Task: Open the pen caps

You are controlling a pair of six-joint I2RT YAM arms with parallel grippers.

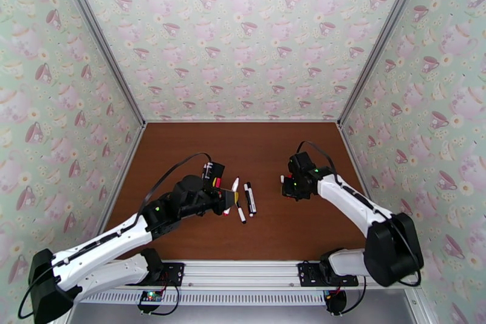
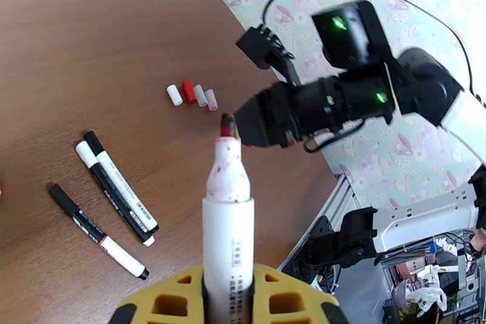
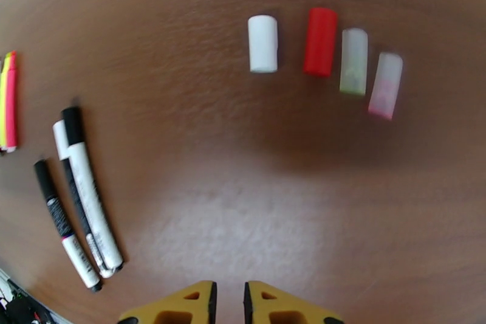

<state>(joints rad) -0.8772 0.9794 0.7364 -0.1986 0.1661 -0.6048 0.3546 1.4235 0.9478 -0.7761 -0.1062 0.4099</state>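
While holding the left jaws clamped on the uncapped pen (image 2: 228, 222) jutting out ahead of them, lower it flat onto the worktop (image 3: 243, 167) beside the three pens (image 2: 124, 188) to their left, well apart from the four pen caps (image 3: 320, 41) ahead of the parted, empty right jaws.

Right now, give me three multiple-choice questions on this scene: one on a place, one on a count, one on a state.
1. Where are the loose short plastic caps? A) in a row on the brown wooden table B) in the right jaws C) stacked on pens
2. How many caps are in that row? A) two B) four C) seven
3. The white-barrelled marker in the left jaws is: A) capped B) uncapped C) lying flat
Answers: 1 A, side by side on bare wood; 2 B, white, red, pale green, pale pink; 3 B, its dark red tip is bare.
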